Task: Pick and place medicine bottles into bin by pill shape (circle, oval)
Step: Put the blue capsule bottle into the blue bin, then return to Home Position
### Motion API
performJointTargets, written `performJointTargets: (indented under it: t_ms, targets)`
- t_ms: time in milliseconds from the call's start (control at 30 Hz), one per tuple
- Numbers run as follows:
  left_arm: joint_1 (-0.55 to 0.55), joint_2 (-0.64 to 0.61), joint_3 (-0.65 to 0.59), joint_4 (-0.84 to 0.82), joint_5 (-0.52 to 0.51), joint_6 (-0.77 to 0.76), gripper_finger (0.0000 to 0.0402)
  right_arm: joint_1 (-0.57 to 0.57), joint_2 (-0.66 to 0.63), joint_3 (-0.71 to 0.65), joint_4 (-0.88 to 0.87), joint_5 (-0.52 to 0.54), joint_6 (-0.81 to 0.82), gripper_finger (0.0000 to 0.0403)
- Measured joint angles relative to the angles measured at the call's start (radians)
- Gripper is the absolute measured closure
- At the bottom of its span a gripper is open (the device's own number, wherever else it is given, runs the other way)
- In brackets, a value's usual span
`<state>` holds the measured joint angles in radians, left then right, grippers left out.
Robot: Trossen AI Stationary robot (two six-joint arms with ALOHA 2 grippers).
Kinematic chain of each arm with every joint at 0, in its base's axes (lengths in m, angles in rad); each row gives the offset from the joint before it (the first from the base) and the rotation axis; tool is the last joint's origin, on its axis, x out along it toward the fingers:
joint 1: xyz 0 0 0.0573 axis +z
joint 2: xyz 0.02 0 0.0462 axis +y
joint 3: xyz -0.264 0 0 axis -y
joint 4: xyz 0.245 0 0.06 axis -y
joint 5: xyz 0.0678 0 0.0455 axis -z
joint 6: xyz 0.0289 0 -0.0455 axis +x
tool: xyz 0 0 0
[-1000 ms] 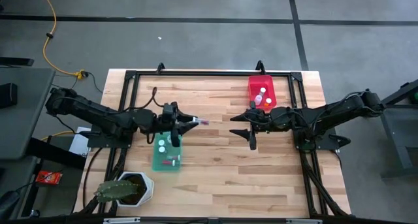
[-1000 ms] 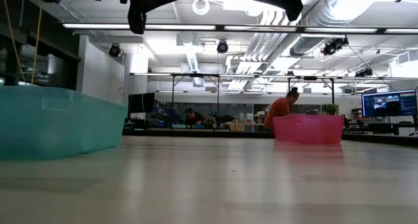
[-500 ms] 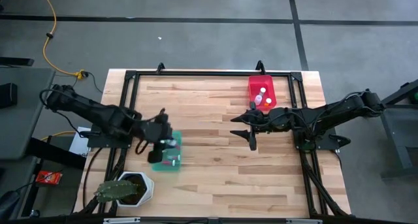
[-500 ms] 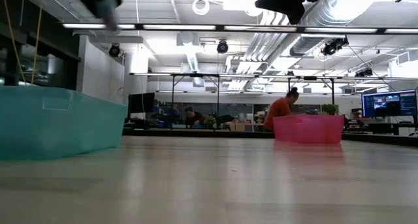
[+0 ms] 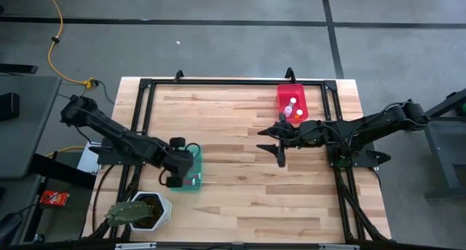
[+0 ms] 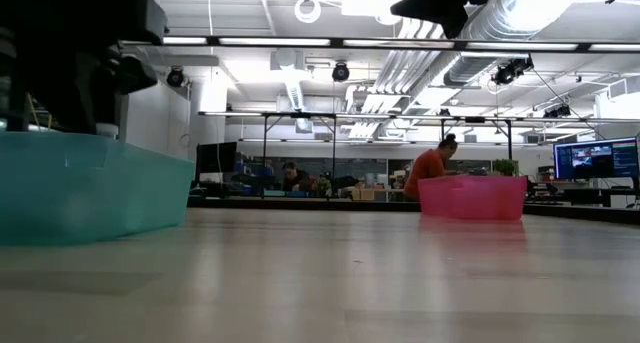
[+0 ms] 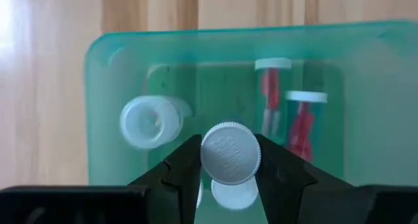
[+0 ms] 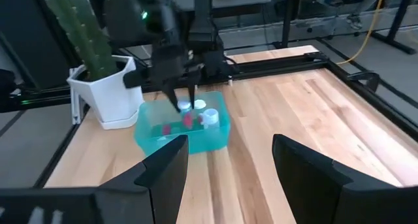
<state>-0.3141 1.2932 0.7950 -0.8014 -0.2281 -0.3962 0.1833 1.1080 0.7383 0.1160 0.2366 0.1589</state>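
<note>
My left gripper [image 5: 177,174] points down over the teal bin [image 5: 191,178] and is shut on a small whitish medicine bottle with a white cap [image 7: 230,153]. In the teal bin [image 7: 117,74] lie a bottle on its side [image 7: 151,121], two bottles with red pills [image 7: 273,93] [image 7: 304,119] and another white cap [image 7: 235,194]. The red bin [image 5: 291,104] at the far right holds several bottles. My right gripper [image 5: 273,142] is open and empty, held above the table's middle. My left gripper pinches the bottle between its two fingers [image 7: 186,168], on opposite sides at its ribbed white cap [image 7: 230,178]. The fingers come from above, pointing down. The bottle is upright, cap up, and hangs over the teal bin's inside; the right wrist view shows it [image 8: 185,106] near the rim.
A white hexagonal pot with a cactus [image 5: 138,210] stands at the near left corner, close to the teal bin. A black frame [image 5: 233,82] runs around the wooden table. A person [image 6: 432,168] shows in the room behind the pink bin [image 6: 472,197].
My left gripper, holding the bottle, has swung from beside the teal bin's far right corner toward the table's near left. It has turned from level to pointing down and has come lower over the teal bin. My right arm has kept still.
</note>
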Motion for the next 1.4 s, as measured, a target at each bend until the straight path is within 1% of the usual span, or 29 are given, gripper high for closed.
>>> performJointTargets:
  t_ms: [200, 367, 633, 733, 833, 933, 1033, 1133, 1267, 1333, 1400]
  targets:
    - [0.000, 0.085, 0.000, 0.069, -0.014, 0.091, 0.0287, 0.000, 0.000, 0.000, 0.000, 0.026, -0.002, 0.0187]
    - [0.000, 0.142, 0.000, 0.076, -0.015, 0.119, 0.0286, 0.000, 0.000, 0.000, 0.000, 0.026, 0.000, 0.0187]
    - [0.000, 0.151, 0.002, 0.085, -0.026, 0.111, 0.0285, 0.000, 0.000, 0.000, 0.001, 0.026, 0.000, 0.0187]
    - [0.002, 0.147, 0.001, 0.101, -0.007, 0.103, 0.0271, 0.000, 0.000, 0.000, 0.000, 0.026, -0.002, 0.0187]
    - [0.008, 0.141, 0.001, 0.094, 0.018, 0.076, 0.0243, 0.000, 0.000, 0.000, -0.001, 0.026, -0.002, 0.0187]
    - [0.008, 0.139, 0.000, 0.093, 0.020, 0.067, 0.0213, 0.000, 0.000, 0.000, -0.003, 0.026, -0.002, 0.0187]
    - [0.010, 0.115, 0.008, 0.080, 0.038, 0.067, 0.0186, 0.000, 0.000, 0.000, -0.003, 0.026, -0.001, 0.0187]
    - [0.025, 0.070, 0.048, 0.031, 0.034, 0.095, 0.0169, 0.000, 0.000, 0.000, -0.005, 0.026, -0.002, 0.0187]
    - [0.070, -0.034, 0.119, 0.009, -0.060, 0.147, 0.0161, 0.000, 0.000, 0.000, -0.007, 0.026, -0.002, 0.0187]
    - [0.099, -0.098, 0.142, 0.078, -0.128, 0.167, 0.0161, 0.000, 0.000, 0.000, -0.007, 0.026, -0.002, 0.0187]
    - [0.141, -0.167, 0.140, 0.201, -0.177, 0.188, 0.0161, 0.000, 0.000, 0.000, -0.006, 0.026, -0.002, 0.0187]
